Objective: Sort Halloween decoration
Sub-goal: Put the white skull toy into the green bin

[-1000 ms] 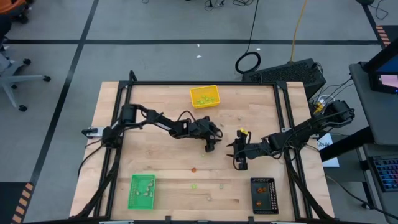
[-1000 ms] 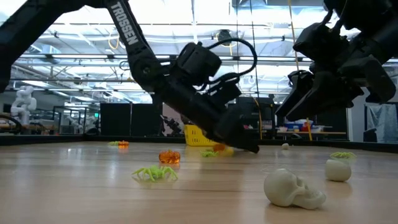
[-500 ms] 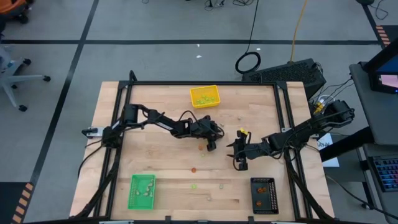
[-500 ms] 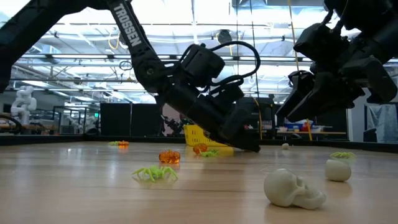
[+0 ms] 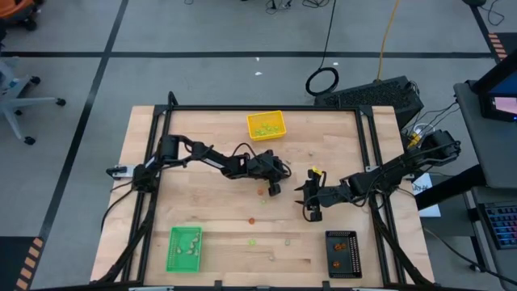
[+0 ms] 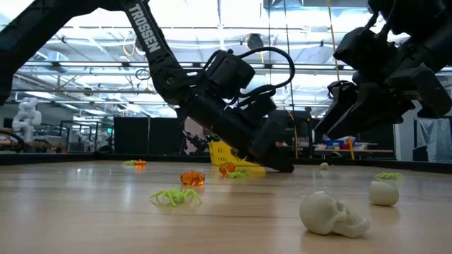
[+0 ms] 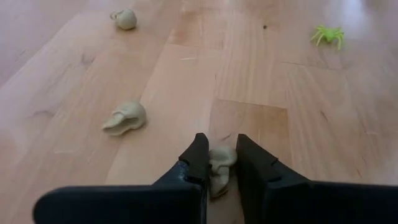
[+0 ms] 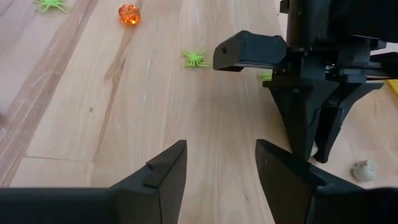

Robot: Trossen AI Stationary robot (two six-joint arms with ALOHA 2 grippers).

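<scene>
1. High view first: against the frame a second back, your left hand [image 5: 274, 188] has closed its fingers without moving across the desk [image 5: 210, 218], and an orange piece [image 5: 261, 192] now shows just beside it.
2. Low view agrees: that orange piece [image 6: 226, 169] now shows clear of the left arm, in front of the yellow tray [image 6: 227, 155]; a second ago the arm partly covered it.
3. Look at your left wrist view: the left hand [image 7: 217, 163] has its fingers pinched in on a small beige skull [image 7: 219, 167], one finger on each side of it, down at the desk surface.
4. Your right hand [image 8: 221, 167] hangs above the desk with its fingers apart and nothing between them, unchanged from before.
5. Other pieces lie loose: two more beige skulls [image 7: 125, 118] and a green spider [image 7: 328, 34] ahead of the left hand, an orange pumpkin [image 6: 192, 178] in mid-desk.
</scene>
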